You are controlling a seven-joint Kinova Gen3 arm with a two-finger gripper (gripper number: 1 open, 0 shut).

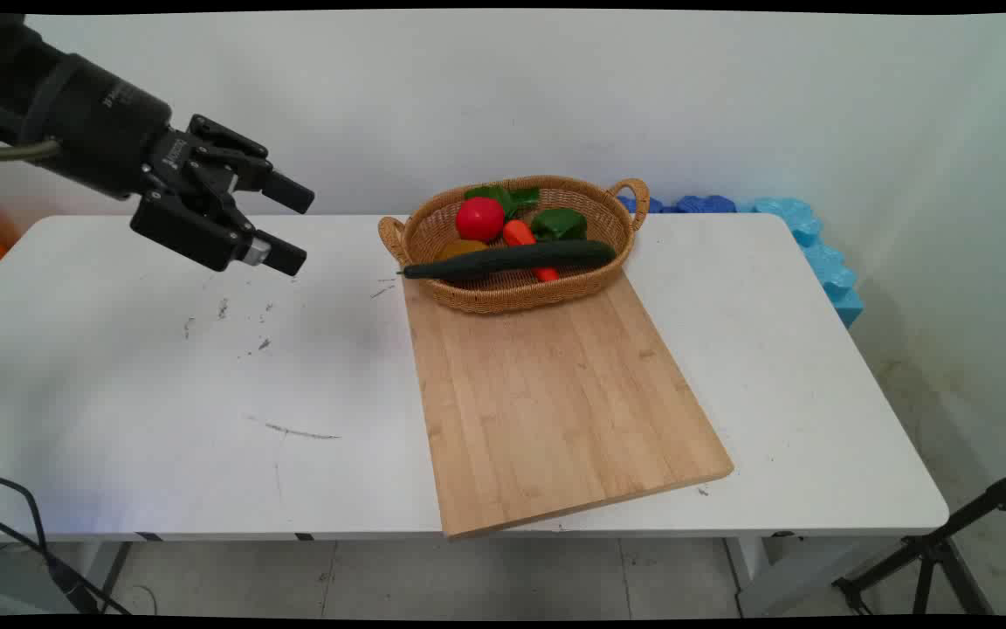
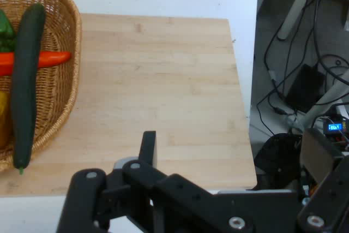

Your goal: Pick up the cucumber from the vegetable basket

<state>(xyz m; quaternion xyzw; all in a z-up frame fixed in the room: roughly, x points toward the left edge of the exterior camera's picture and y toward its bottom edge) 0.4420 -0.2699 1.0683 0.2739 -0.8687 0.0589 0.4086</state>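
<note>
The cucumber (image 1: 510,259) lies across the wicker basket (image 1: 612,229) at upper centre, long axis left-right (stem end overhanging left). The gripper (image 1: 293,227), upper left of frame, hangs empty, fingers spread, pointing toward it.

Gripper (image 1: 292,224): matte black, two-finger, exposed angular linkage with round silver pivot screws. Fingers (image 1: 280,256): blocky black tips, one with a silvery metal section behind it. Wrist housing: black, cylindrical, small white lettering. Cable: greyish, at wrist.
</note>
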